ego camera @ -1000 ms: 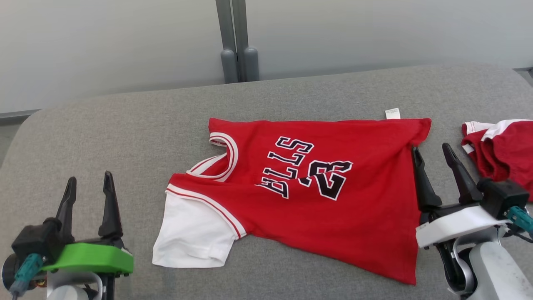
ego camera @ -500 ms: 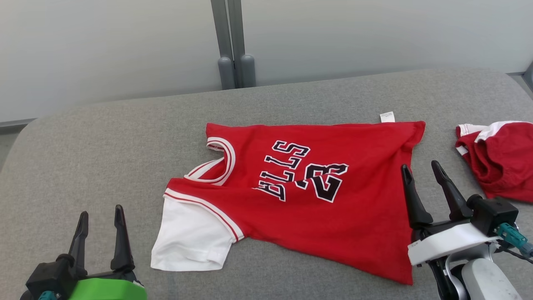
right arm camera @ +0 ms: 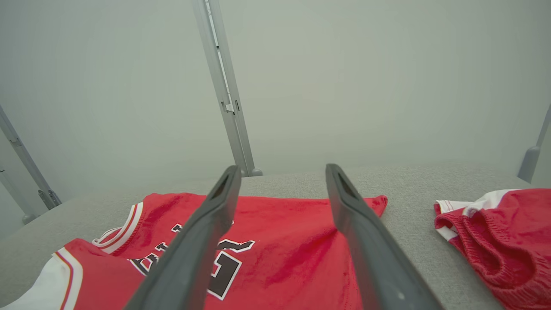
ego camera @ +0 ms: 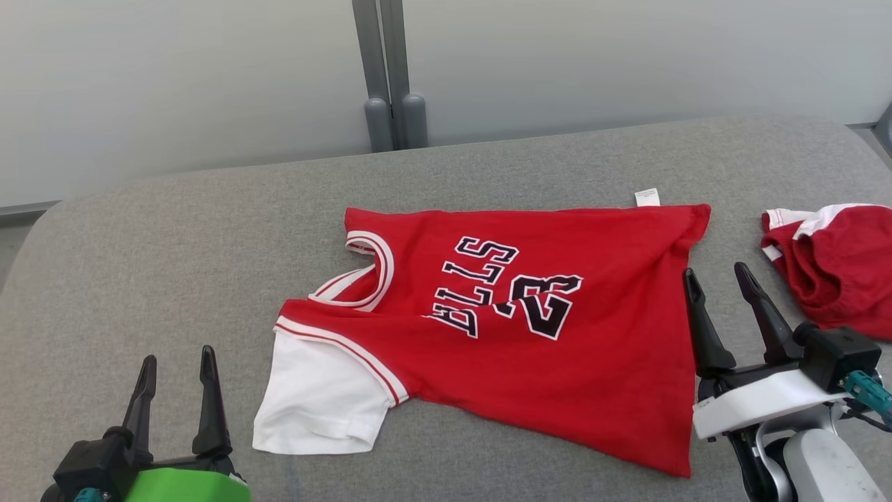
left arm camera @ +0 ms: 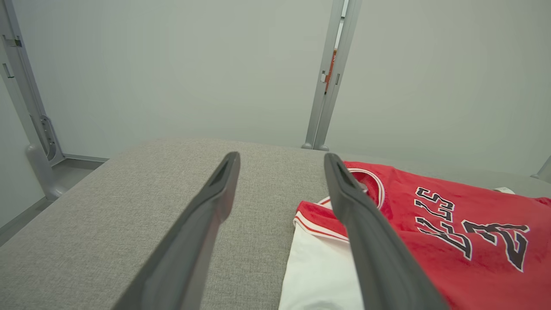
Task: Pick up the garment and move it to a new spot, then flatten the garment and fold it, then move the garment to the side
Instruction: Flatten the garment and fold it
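Looking from the head view, the garment (ego camera: 557, 335) lies creased on the table (ego camera: 174, 230) between the left tool (ego camera: 178, 355) and right tool (ego camera: 715, 270), both released and empty. In the left wrist view, aim at the white sleeve (left arm camera: 318, 275); in the right wrist view, pinch the hem (right arm camera: 374, 202) squarely.

On the red jersey (ego camera: 557, 376) lying before me I read black, white-edged block letters (ego camera: 479, 270), "LLS", with a crease swallowing the start of the word. Just beside them stands the number (ego camera: 543, 307) "23" in the same style. A white tag (ego camera: 647, 197) at the hem carries print too small for me to read.
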`<state>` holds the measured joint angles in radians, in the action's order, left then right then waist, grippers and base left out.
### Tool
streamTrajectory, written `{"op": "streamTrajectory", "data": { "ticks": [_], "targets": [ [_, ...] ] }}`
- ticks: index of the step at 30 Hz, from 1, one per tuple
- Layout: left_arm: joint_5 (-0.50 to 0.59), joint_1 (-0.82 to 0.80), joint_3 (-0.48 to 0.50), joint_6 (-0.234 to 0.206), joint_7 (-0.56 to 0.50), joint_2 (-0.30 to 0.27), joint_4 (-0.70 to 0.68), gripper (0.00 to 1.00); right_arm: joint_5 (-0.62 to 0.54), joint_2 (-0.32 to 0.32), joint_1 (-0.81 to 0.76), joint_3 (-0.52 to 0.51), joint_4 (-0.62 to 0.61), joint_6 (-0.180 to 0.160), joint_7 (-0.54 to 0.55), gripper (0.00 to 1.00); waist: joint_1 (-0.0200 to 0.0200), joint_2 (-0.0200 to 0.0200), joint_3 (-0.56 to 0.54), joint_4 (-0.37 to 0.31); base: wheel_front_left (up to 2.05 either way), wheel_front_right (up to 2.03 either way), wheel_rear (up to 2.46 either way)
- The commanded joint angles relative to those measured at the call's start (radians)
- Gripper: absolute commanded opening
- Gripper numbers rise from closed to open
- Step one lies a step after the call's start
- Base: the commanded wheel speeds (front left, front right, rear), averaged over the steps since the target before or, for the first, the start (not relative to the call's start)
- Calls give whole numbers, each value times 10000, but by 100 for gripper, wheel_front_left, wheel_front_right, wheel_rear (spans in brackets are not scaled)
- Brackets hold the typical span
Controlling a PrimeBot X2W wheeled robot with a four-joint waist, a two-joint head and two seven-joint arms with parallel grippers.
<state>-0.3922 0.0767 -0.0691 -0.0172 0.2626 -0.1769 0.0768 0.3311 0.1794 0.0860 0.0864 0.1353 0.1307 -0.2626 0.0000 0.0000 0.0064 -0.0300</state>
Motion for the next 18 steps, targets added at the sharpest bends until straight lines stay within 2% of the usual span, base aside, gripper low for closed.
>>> {"op": "streamTrajectory", "data": {
  "ticks": [1,4,8,10,13,18],
  "targets": [
    [55,-6,49,67,26,24,51,100,-107,69,-100,-59,-54,1,-28,100,0,0,3,11,0,0,0],
    [72,45,5,63,-16,36,165,100,-115,151,-116,-153,-176,1,-28,100,0,0,2,28,0,0,0],
    [-150,160,-39,122,-579,-111,385,100,114,472,-453,-374,-231,1,214,100,0,0,25,78,0,0,0],
    [-184,211,-68,126,-937,-232,400,100,414,598,-712,-418,-200,3,937,100,0,0,78,81,0,0,0],
    [-240,181,-90,131,-1407,-370,247,100,1088,838,-1173,-323,-116,3,2629,100,0,0,187,71,0,0,0],
    [-438,37,-144,167,-2013,-515,50,100,2211,704,-1717,-472,207,3,5105,100,0,0,371,21,0,0,0]
  ]
}}
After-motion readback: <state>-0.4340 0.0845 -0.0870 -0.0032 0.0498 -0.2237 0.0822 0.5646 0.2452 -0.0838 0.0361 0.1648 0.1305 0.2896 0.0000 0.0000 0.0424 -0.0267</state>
